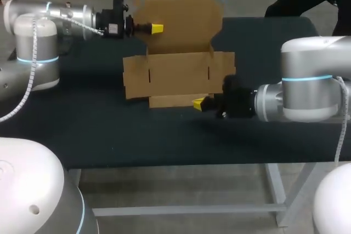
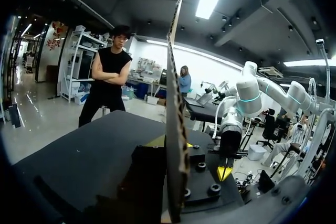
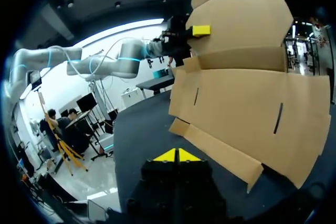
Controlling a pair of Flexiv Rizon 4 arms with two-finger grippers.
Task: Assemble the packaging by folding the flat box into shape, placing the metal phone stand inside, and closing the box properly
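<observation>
Cardboard box (image 1: 178, 72) is one single brown sheet, cut and creased, and it lies near the middle of the dark table (image 1: 109, 130). Its wide middle panel is tilted, with its far side raised off the table. It has two short slits, one near each side, and one narrow flap along the near edge. The far part, a large panel with a smaller tab on top, is lifted up from the table.

I count one box and two arms. The left gripper (image 1: 156, 28) comes in from the left and is clamped on the side edge of the lifted panel. In the left wrist view the cardboard (image 2: 176, 103) stands edge-on between the two yellow tips. The right gripper (image 1: 198, 103) is low over the table, just beside the right end of the near flap. In the right wrist view its tips (image 3: 177, 155) are pressed together with nothing between them, and the box (image 3: 236, 98) spreads ahead of them.
</observation>
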